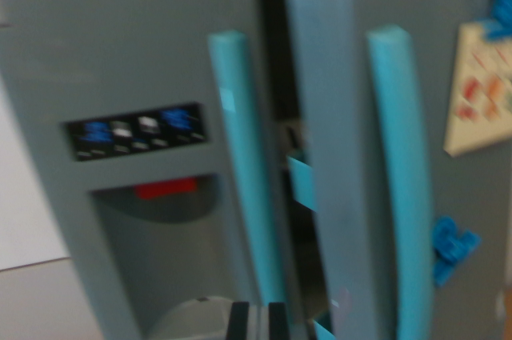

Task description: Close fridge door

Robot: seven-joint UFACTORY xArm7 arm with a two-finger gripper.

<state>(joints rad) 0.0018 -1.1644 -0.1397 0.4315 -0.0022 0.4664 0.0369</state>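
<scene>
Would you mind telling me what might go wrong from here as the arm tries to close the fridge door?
1. The right door stands ajar, a dark gap beside it; a push landing on its edge rather than its face might slip off.
2. The gripper sits low, near the dispenser recess of the left door, and may press that instead.
3. The view is blurred, so alignment with the blue handle is hard to judge.

I have one view only, from the wrist camera; it faces the toy fridge (160,116) front-on and close, tilted slightly; the gripper (258,322) just enters at the bottom edge; the frame is motion-blurred.
</scene>
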